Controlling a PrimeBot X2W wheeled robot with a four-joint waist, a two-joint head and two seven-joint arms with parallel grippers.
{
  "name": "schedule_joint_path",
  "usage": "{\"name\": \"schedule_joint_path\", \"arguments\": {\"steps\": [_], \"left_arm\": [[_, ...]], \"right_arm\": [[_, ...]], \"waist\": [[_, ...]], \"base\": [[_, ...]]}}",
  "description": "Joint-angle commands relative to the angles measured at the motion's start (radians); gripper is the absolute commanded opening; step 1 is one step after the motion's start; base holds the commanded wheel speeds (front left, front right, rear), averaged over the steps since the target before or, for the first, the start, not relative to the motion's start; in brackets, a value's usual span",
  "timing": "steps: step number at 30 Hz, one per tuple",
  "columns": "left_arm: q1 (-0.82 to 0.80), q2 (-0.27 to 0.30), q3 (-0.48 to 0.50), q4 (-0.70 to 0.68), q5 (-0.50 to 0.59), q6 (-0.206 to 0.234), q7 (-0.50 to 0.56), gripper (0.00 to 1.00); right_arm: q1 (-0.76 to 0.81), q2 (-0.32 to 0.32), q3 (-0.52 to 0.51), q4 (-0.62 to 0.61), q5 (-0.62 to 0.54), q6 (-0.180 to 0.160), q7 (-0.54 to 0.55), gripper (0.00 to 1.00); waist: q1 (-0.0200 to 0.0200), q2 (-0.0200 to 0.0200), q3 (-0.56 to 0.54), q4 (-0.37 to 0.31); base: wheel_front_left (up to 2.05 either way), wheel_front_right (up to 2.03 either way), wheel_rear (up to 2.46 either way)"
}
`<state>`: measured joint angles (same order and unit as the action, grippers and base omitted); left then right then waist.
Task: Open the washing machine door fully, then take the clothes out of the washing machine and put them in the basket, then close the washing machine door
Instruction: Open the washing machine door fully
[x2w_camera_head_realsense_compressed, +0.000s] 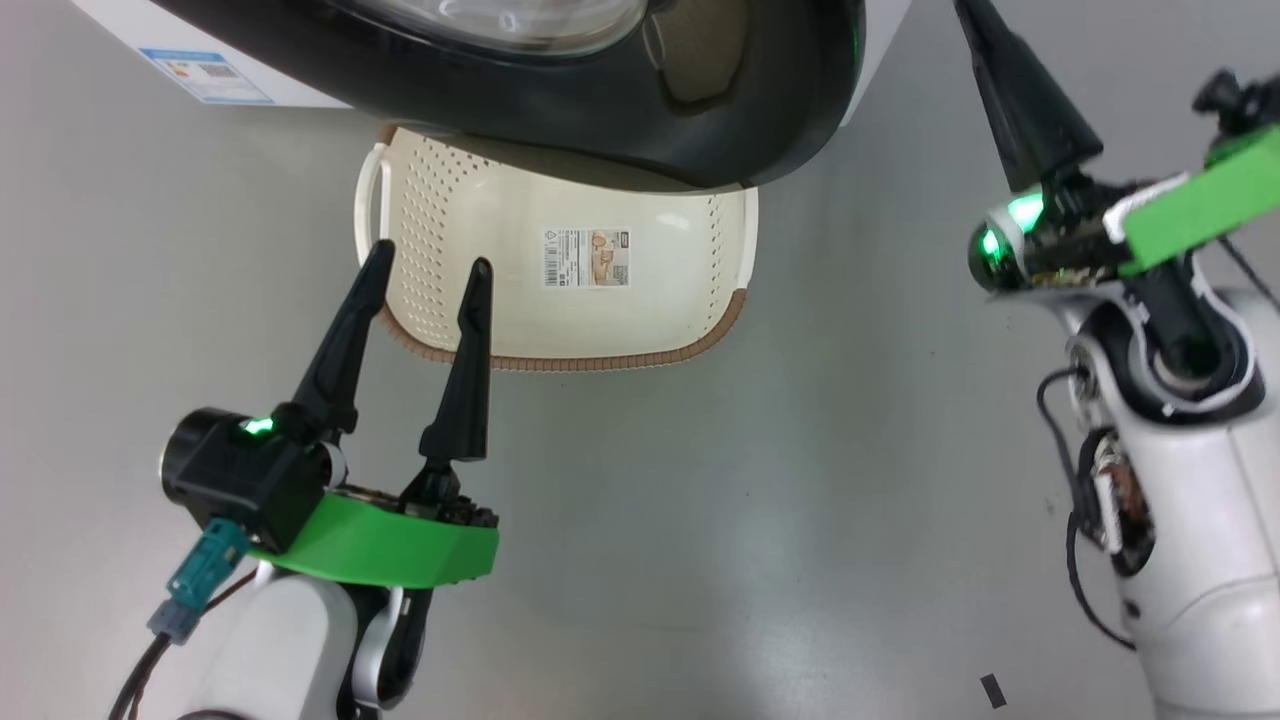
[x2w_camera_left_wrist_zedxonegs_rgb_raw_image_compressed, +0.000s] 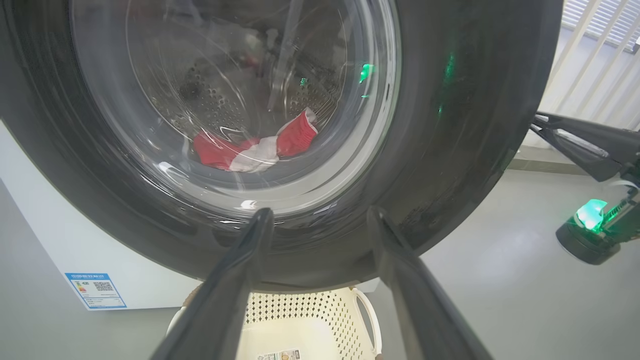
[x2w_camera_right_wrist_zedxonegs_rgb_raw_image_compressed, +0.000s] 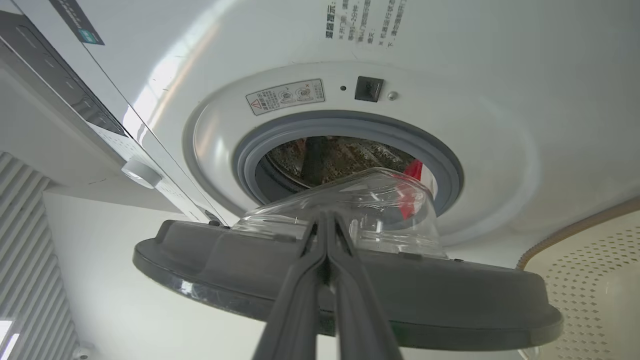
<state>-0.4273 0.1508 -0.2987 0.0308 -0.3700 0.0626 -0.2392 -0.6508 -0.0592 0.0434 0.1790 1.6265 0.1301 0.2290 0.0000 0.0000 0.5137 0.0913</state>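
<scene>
The washing machine door (x2w_camera_head_realsense_compressed: 600, 130) stands partly open, its black rim overhanging the cream basket (x2w_camera_head_realsense_compressed: 560, 360) on the floor. Through the door's glass (x2w_camera_left_wrist_zedxonegs_rgb_raw_image_compressed: 240, 100) I see the red and white clothes (x2w_camera_left_wrist_zedxonegs_rgb_raw_image_compressed: 255, 147) lying in the steel drum. My left gripper (x2w_camera_head_realsense_compressed: 431, 258) is open and empty, its fingertips over the basket's near left corner, just short of the door (x2w_camera_left_wrist_zedxonegs_rgb_raw_image_compressed: 475, 125). My right gripper (x2w_camera_right_wrist_zedxonegs_rgb_raw_image_compressed: 325, 216) is shut with nothing between its fingers, the tips at the door's inner face (x2w_camera_right_wrist_zedxonegs_rgb_raw_image_compressed: 225, 270) beside the glass bowl. A strip of the clothes (x2w_camera_right_wrist_zedxonegs_rgb_raw_image_compressed: 412, 172) shows past the grey gasket.
The white washing machine (x2w_camera_right_wrist_zedxonegs_rgb_raw_image_compressed: 500, 100) has a control panel and knob (x2w_camera_right_wrist_zedxonegs_rgb_raw_image_compressed: 140, 172) along one side and a blue label (x2w_camera_head_realsense_compressed: 205, 75) low on its front. Grey floor spreads around the basket. My right gripper (x2w_camera_left_wrist_zedxonegs_rgb_raw_image_compressed: 575, 145) also shows at the left wrist view's right edge.
</scene>
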Motion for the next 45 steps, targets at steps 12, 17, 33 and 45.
{"name": "schedule_joint_path", "arguments": {"steps": [12,17,33,45], "left_arm": [[-0.004,0.025,0.018,-0.014,-0.006,0.004,-0.009,1.0],[-0.01,0.027,0.018,-0.007,-0.006,0.0,-0.012,1.0],[-0.027,0.019,0.01,0.008,0.001,-0.004,-0.019,1.0],[-0.006,0.014,0.018,0.021,-0.006,-0.001,-0.021,1.0]], "right_arm": [[-0.243,-0.151,0.145,0.103,0.312,0.001,0.278,0.0],[-0.33,-0.225,0.232,0.145,0.408,0.001,0.298,0.0],[-0.474,-0.379,0.528,0.163,0.613,0.001,0.247,0.0],[-0.417,-0.433,0.645,0.069,0.669,0.001,0.179,0.0]], "waist": [[0.0,0.0,0.017,0.022],[0.0,0.0,0.025,0.026],[0.0,0.0,0.03,0.049],[0.0,0.0,-0.032,0.068]], "base": [[0.0,0.0,0.0],[0.0,0.0,0.0],[0.0,0.0,0.0],[0.0,0.0,0.0]]}}
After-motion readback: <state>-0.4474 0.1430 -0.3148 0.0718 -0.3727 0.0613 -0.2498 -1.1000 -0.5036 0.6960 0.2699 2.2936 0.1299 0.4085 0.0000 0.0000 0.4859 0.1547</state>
